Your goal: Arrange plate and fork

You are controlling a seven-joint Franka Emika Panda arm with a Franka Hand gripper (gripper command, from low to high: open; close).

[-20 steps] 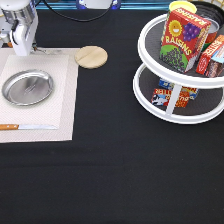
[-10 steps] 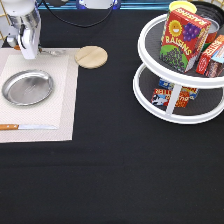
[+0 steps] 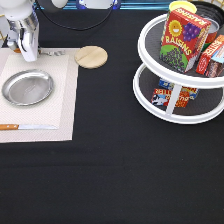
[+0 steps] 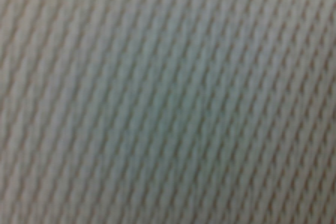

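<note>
Exterior view of the fork step. The gripper stands low at the far edge of the placemat, at the exterior view's top left, directly over the fork; the silver tines protrude toward the exterior view's right from behind it, while the handle's orange end shows to the left of the hand. The gripper is pinching the fork, though its tips are masked by its own body. The plate, a round, shiny metal dish with a raised rim, already lies on the placemat just below the gripper, so the plate appears settled and the fork is judged to be the item in hand. Any move here calls for a fine, level lowering of a thin, flat utensil onto cloth. The knife, flat-bladed with an orange-brown handle, lies along the placemat's near edge. A light-wood disc rests on the black surface beside the placemat corner. A white two-tier rack at right carries a raisin box. The wrist view shows only the placemat's ribbed weave, seen from very close.
</note>
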